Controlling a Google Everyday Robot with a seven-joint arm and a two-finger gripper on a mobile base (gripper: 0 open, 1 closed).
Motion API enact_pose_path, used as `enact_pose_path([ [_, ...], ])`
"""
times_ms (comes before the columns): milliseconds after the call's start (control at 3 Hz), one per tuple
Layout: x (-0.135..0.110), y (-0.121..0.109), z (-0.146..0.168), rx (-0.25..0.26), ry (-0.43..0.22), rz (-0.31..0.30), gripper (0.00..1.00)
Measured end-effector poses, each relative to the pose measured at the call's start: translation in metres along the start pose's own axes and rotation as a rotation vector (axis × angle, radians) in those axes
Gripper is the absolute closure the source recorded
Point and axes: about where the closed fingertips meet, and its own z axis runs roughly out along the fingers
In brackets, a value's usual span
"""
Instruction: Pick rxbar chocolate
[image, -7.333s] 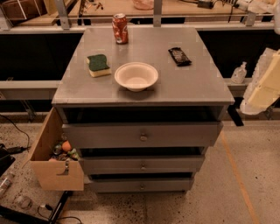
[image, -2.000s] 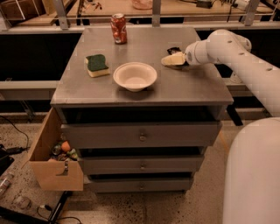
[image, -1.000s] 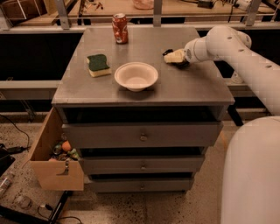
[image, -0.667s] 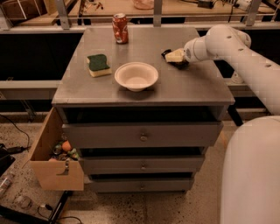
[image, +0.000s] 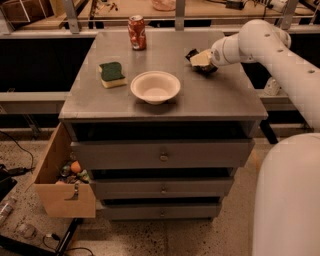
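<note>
Arm swung in from right since earliest frame; gripper (image: 201, 60) now down on one rxbar chocolate (image: 191, 53), right rear of cabinet top (image: 210, 97); grip state: closed. One bowl (image: 155, 86), one sponge (image: 112, 74), one can (image: 137, 32).

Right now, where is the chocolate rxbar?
The rxbar chocolate is at the right rear of the cabinet top, mostly covered by the gripper, right of and behind the white bowl.
</note>
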Motion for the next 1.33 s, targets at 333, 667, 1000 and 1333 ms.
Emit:
enact_pose_path([
  [333, -0.052, 0.005, -0.031, -0.039, -0.068, -0.071, 1.0],
  [667, -0.096, 0.003, -0.071, -0.071, -0.145, -0.123, 1.0],
  [1000, -0.124, 0.0, -0.111, -0.083, -0.21, -0.163, 1.0],
  [1333, -0.148, 0.001, -0.149, -0.086, -0.262, -0.204, 1.0],
])
